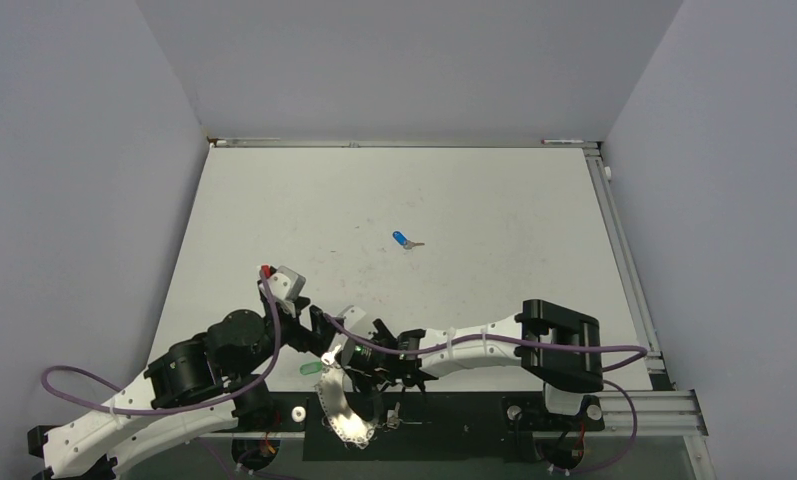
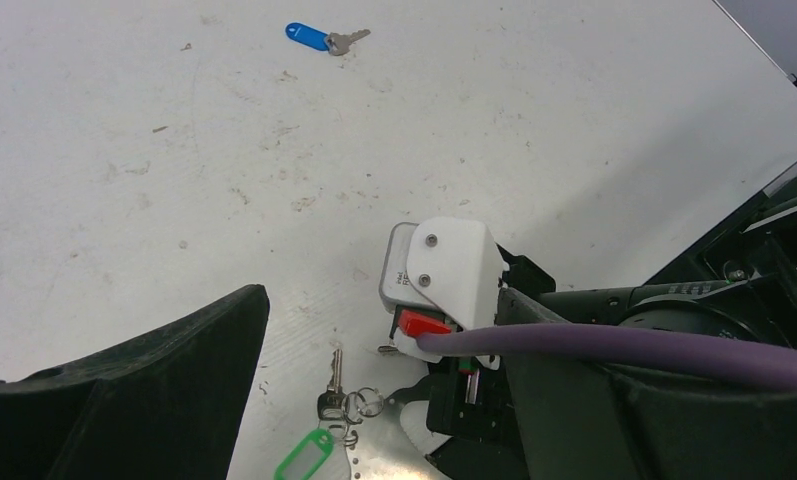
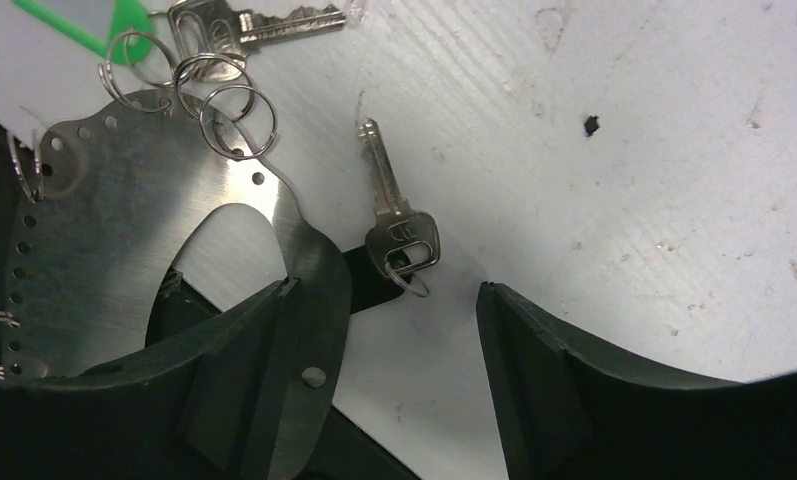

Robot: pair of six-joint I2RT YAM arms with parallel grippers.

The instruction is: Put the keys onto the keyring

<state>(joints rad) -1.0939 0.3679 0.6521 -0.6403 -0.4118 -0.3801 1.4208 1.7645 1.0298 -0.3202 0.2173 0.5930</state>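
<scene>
The keyring (image 3: 104, 230) shows as a flat, shiny, horseshoe-shaped metal plate with small holes and several split rings along its edge. It lies at the table's near edge (image 1: 339, 412). A silver key with a green tag (image 2: 309, 455) hangs from its rings (image 3: 244, 25). A loose silver key (image 3: 399, 215) lies on the table just ahead of my right gripper (image 3: 386, 290), which is open. One end of the plate rests against that gripper's left finger (image 3: 244, 360). A blue-tagged key (image 1: 406, 240) lies alone mid-table (image 2: 324, 38). My left gripper (image 2: 384, 300) is open above the table, beside the green-tagged key, holding nothing.
Both arms crowd together at the near edge, with the right wrist's white camera housing (image 2: 444, 270) and purple cable (image 2: 624, 350) in the lower right of the left wrist view. An aluminium rail (image 1: 624, 250) runs along the table's right side. Grey walls enclose the table.
</scene>
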